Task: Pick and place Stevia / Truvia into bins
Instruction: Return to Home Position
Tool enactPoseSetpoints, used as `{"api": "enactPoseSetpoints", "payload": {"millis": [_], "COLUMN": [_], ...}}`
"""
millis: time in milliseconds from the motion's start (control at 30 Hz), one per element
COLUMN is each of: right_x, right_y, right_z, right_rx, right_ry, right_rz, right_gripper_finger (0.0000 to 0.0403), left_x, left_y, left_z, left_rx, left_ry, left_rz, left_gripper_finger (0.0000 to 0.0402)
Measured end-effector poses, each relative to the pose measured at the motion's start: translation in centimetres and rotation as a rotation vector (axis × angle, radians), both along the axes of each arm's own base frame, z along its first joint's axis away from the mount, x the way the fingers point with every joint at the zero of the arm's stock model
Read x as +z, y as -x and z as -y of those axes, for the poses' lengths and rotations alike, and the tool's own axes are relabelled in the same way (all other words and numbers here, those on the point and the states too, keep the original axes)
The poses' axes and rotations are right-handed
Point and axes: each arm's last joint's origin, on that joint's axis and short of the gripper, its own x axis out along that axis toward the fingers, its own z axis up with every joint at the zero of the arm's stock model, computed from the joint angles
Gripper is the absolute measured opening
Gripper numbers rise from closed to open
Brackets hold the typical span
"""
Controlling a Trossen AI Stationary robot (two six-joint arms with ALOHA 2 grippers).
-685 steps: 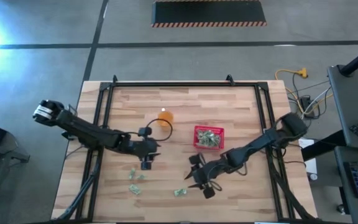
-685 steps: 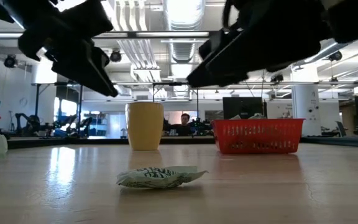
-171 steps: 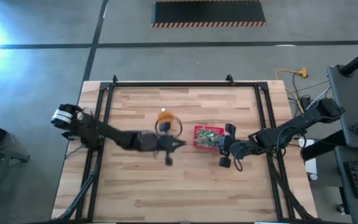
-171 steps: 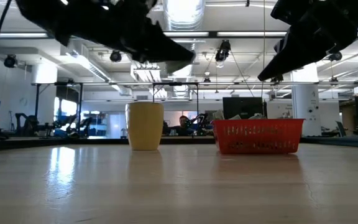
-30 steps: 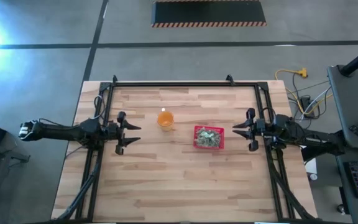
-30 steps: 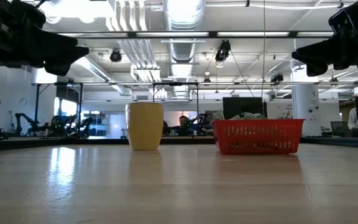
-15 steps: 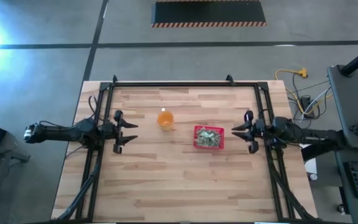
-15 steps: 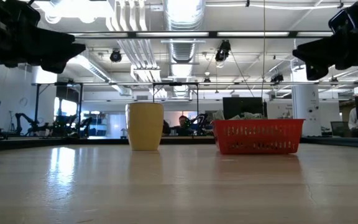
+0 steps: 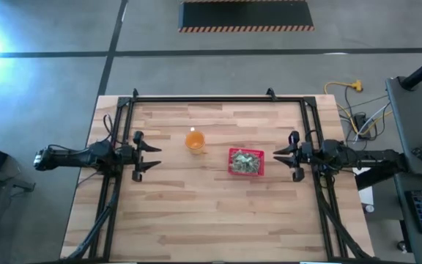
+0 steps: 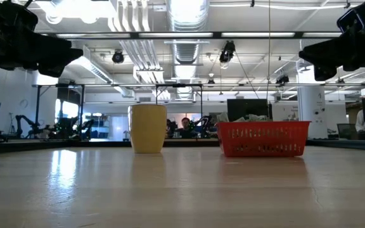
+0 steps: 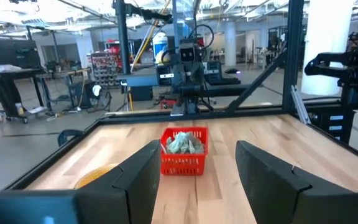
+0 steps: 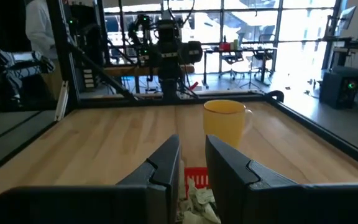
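The green-and-white Stevia / Truvia packets (image 9: 246,160) lie heaped in the red basket (image 9: 234,170), right of the table's middle; the heap (image 11: 182,143) rises above its rim. My left gripper (image 9: 152,156) hangs level above the table's left edge, open and empty, pointing at the basket (image 11: 183,163). My right gripper (image 9: 277,156) hangs level just right of the basket. Its fingers stand a narrow gap apart with nothing between them (image 12: 192,168). Both stay well above the tabletop in the low view.
An orange cup (image 9: 195,139) stands upright left of and a little beyond the basket (image 10: 263,138). A black metal frame (image 9: 211,99) runs along the table's far, left and right edges. Bare wood (image 9: 211,220) covers the near half.
The right arm has swung a long way and now lies straight across the table's right edge. The loose packets are gone from the tabletop; the basket and cup have not moved.
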Motion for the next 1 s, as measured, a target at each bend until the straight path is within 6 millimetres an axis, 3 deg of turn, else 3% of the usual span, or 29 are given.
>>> {"api": "enactPoseSetpoints", "payload": {"millis": [1000], "right_x": [-0.29], "right_y": [-0.24], "right_z": [-0.01], "right_rx": [0.003], "right_ry": [-0.03], "right_rz": [-0.038], "right_gripper_finger": [0.0068], "left_x": [-0.41], "left_y": [-0.4], "left_z": [-0.03], "left_rx": [0.017], "left_ry": [0.004], "left_rz": [-0.053], "left_gripper_finger": [0.0192]}}
